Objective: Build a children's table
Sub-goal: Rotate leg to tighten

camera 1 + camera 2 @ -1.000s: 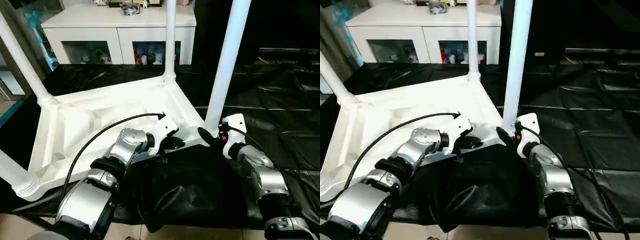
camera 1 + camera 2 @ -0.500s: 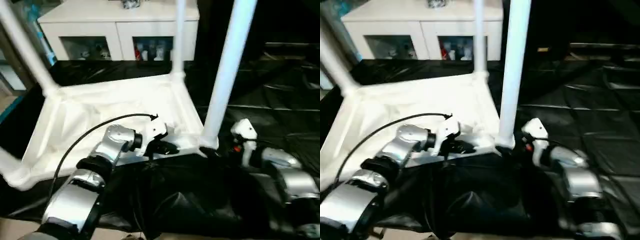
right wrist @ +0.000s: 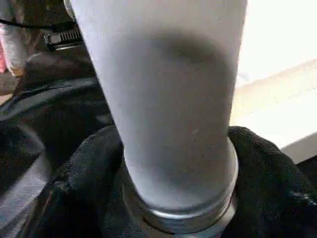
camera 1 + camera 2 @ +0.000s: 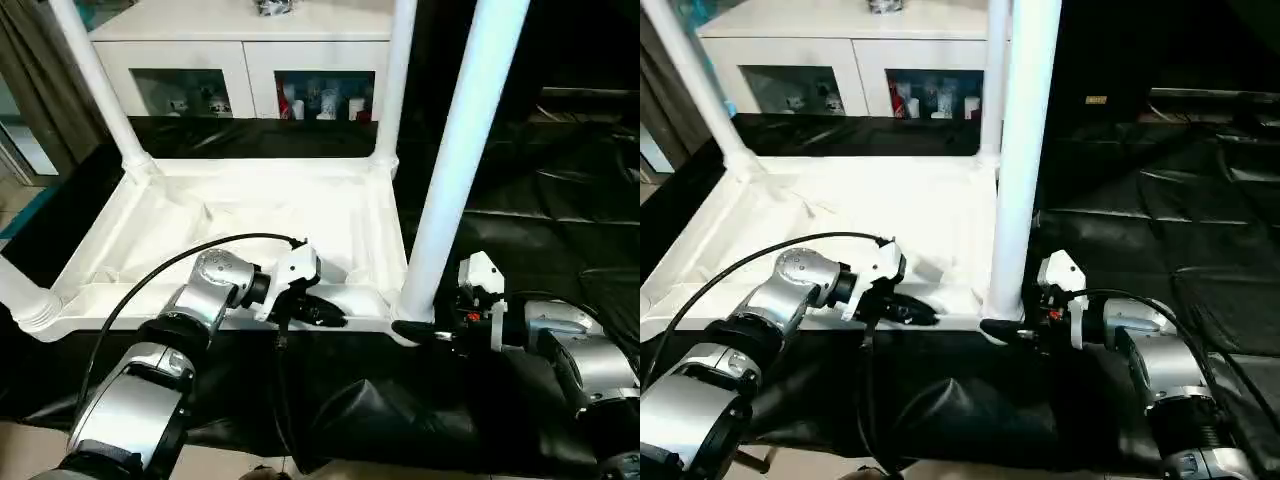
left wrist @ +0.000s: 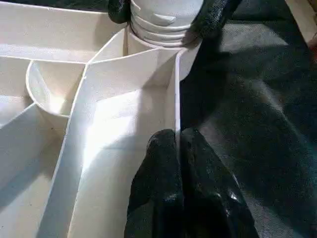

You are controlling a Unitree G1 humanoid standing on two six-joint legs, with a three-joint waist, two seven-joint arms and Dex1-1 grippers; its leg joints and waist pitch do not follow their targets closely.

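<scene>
White plastic, the children's table (image 4: 250, 215) lies upside down on the black-covered work table (image 4: 560, 190), its ribbed underside facing up and its legs rising out of the rounded corner sockets. It sits straight ahead of both arms, with its near long edge running between the two grippers. The left gripper (image 4: 325, 312) is at that near edge, partway along it; the right gripper (image 4: 415, 330) is at the near right corner, at the foot of the near right leg (image 4: 455, 170).

The left gripper is clenched, its two black fingers (image 5: 173, 198) pressed together on the thin upright rim wall of the tabletop, which runs in between them in the left wrist view. The right gripper stands about half open, its fingers (image 3: 74, 198) cupped round the base of the near right leg, one on each side, just above the threaded collar where the leg enters the socket; they look to be touching the tube, though how firmly they grip cannot be told.

The table is all white, with shallow ribs crossing the inside of the tray-like underside and a round cup moulded near the corner. Three more legs show: one at the far right corner (image 4: 395, 80), one at the far left (image 4: 95, 80), and one at the near left (image 4: 20, 295)
</scene>
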